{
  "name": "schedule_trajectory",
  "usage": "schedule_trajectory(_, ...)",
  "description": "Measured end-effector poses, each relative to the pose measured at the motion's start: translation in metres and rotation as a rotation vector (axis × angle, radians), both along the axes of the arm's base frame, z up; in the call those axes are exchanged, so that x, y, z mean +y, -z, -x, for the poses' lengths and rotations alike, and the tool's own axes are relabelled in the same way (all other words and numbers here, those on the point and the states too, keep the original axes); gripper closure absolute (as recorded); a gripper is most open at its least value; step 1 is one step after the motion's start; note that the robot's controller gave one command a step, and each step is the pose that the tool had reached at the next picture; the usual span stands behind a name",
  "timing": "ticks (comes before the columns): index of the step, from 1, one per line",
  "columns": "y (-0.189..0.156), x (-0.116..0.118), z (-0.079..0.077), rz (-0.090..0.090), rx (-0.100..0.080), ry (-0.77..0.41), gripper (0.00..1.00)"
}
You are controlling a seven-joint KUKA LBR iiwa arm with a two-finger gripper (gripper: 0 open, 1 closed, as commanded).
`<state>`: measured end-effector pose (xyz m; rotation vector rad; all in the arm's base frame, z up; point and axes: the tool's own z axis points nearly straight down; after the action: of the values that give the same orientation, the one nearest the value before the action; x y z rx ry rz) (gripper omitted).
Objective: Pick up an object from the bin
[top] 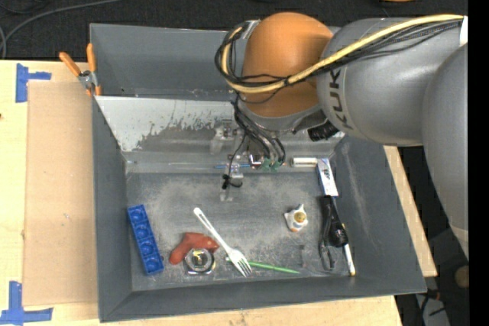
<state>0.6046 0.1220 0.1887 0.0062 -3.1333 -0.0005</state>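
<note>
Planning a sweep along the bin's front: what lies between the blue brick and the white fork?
Camera view: a red piece and a round metal thing lie between the blue brick and the white fork.

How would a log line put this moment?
pincer: above bare bin floor, toward back | nearest: white fork | blue brick: front left

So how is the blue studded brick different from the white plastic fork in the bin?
The blue brick is a thick, studded bar, while the white fork is thin and ends in tines. The brick lies alone beside the left wall of the bin, nearly parallel to it. The fork lies more slanted near the front middle, close by a red piece. Both are long things lying flat on the floor.
</note>
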Motion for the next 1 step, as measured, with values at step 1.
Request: schedule_trajectory(1, -0.0045, -0.0007, -0.0018, -0.001, -0.007, 0.003, 0.00)
